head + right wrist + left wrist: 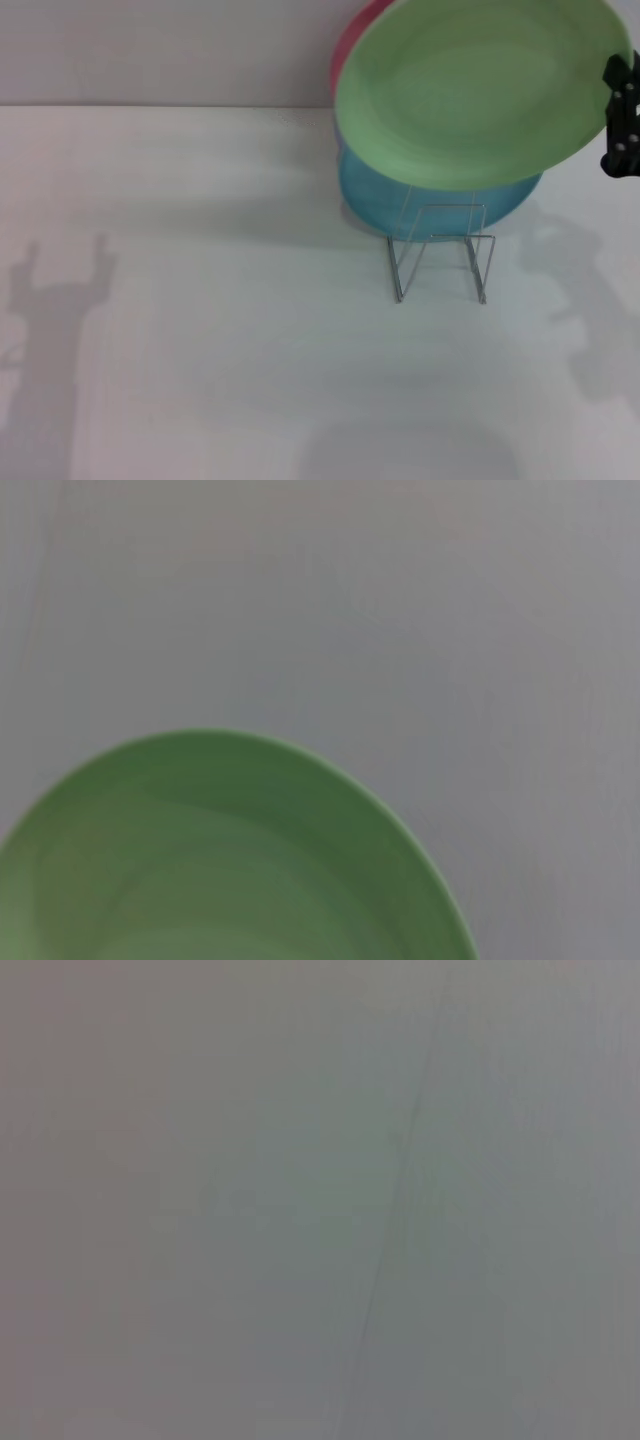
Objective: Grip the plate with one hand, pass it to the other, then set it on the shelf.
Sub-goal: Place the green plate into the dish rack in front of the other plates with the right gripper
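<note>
The light green plate [480,90] is held up in the air at the upper right of the head view, tilted, above the shelf. My right gripper [620,115] shows as a black part at the plate's right rim and is shut on it. The right wrist view shows part of the plate [220,870] over the pale table. The shelf [441,252], a small silver wire rack, stands on the table just below the plate. My left gripper is out of view; only its shadow falls on the table at the left.
A turquoise plate [375,195] stands upright in the wire rack, partly under the green plate. A red plate's rim [350,40] shows behind the green plate. The white table [200,300] stretches left and to the front.
</note>
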`<state>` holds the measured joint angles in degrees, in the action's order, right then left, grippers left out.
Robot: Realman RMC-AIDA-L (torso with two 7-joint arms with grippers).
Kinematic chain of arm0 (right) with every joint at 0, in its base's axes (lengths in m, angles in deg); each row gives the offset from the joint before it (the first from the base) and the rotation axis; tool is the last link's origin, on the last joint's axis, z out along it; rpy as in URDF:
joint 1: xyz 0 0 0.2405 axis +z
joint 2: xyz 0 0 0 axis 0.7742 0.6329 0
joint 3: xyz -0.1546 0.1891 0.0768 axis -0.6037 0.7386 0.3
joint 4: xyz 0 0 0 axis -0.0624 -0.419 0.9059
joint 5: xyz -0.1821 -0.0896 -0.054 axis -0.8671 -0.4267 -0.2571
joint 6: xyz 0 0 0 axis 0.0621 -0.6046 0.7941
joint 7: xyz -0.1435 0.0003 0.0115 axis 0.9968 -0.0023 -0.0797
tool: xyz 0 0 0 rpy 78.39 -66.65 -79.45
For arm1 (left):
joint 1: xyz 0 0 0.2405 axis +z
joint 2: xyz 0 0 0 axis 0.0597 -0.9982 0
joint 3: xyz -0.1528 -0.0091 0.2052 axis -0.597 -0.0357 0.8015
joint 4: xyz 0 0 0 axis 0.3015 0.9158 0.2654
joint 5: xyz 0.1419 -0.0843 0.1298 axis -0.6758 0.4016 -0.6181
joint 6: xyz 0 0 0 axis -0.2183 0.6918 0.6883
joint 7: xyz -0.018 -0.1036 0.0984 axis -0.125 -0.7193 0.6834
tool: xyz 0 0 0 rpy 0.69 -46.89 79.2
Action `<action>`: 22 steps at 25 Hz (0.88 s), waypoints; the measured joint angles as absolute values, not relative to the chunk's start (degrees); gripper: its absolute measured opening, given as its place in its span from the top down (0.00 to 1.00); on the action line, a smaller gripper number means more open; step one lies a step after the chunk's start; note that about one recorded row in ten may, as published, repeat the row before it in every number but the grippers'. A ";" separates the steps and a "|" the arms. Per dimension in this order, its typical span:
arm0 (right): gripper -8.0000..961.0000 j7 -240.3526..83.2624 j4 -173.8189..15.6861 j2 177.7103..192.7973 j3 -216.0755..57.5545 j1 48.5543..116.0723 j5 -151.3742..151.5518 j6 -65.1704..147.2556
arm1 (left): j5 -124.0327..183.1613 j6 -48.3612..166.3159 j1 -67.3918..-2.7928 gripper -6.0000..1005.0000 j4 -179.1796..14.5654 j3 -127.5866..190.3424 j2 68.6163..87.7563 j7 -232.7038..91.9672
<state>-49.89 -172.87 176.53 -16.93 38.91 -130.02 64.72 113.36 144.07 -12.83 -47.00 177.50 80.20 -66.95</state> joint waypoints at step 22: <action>0.95 -51.70 -176.99 180.32 -9.61 36.42 -146.04 48.01 | 113.36 145.24 -13.16 0.17 -48.17 177.34 81.14 -66.79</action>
<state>-51.70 -176.99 180.32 -9.61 36.42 -146.04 48.01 113.36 145.24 -13.16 -48.17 177.34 81.14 -66.79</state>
